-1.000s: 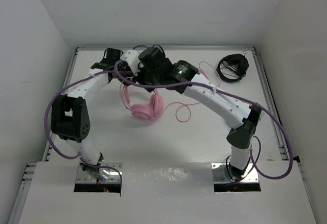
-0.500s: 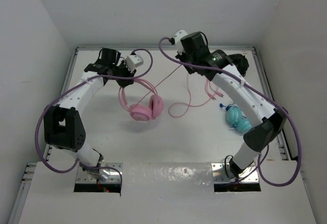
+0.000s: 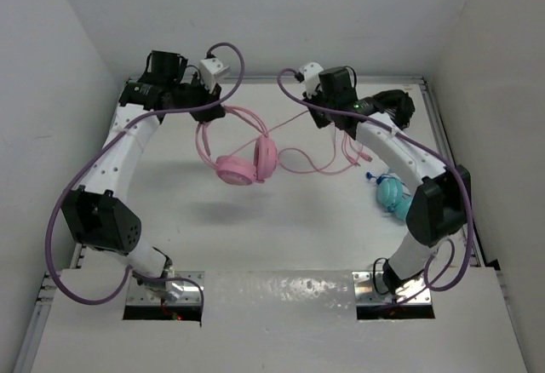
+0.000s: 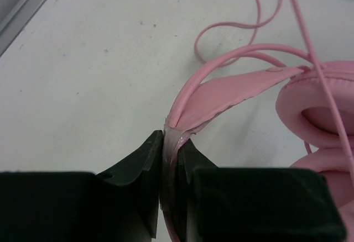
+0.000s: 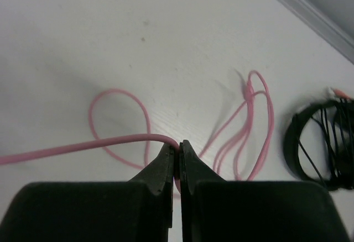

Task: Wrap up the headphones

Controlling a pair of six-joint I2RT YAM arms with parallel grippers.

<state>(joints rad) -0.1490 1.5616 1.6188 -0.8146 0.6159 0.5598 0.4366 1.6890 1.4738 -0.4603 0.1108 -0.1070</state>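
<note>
The pink headphones (image 3: 243, 162) hang above the table at back centre-left, earcups down. My left gripper (image 3: 207, 115) is shut on their thin pink headband (image 4: 232, 84), which runs up from between the black fingers (image 4: 145, 162) to the padded earcups (image 4: 315, 106). My right gripper (image 3: 317, 117) is shut on the thin pink cable (image 5: 88, 144); the cable stretches taut from the earcups to it, and its slack lies in loops (image 3: 328, 162) on the table below. In the right wrist view the cable enters the closed tips from the left, and more loops (image 5: 249, 126) lie beyond.
Black headphones with a coiled black cable (image 3: 390, 107) lie at the back right corner. A teal object (image 3: 395, 196) sits on the table under my right forearm. White walls stand on three sides, and a metal rail (image 3: 451, 169) edges the table.
My left gripper has risen, lifting the headphones higher above the table. My right gripper swung right from beside the left one, pulling the cable taut, then settled slightly lower.
</note>
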